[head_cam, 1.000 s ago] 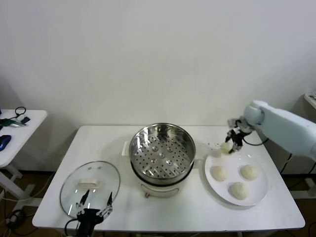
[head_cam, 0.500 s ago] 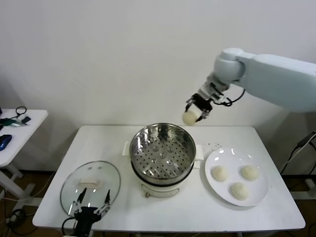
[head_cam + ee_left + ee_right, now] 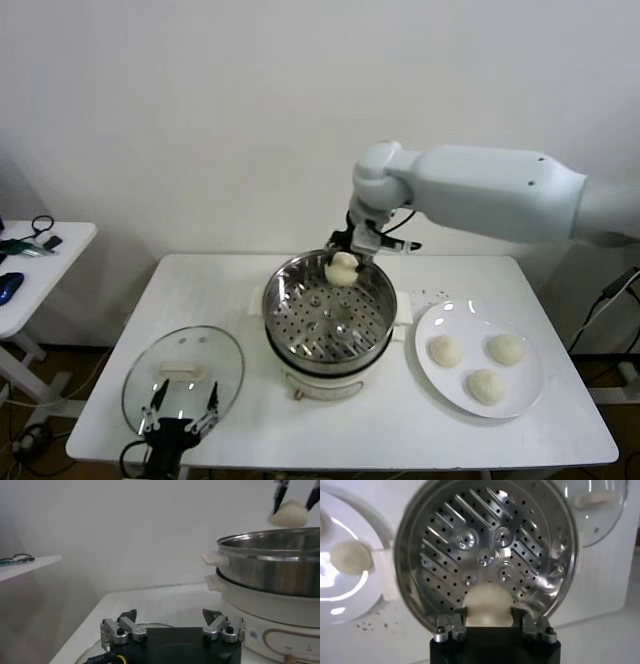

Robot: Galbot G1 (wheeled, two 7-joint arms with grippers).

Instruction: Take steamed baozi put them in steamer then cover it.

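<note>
The right arm (image 3: 490, 192) is a thick, smooth, pale blue-white shell with a rounded joint, thin black cables looping at its wrist. Each end effector, right (image 3: 491, 630) and left (image 3: 172, 630), has a black body with silver screwed finger mounts.

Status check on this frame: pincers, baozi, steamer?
Right pincer shut on baozi, above steamer rim. Left pincer open, parked over cover. Steamer uncovered, nothing blocking.

Baozi (image 3: 342, 268) now over steamer (image 3: 300, 320)
</note>
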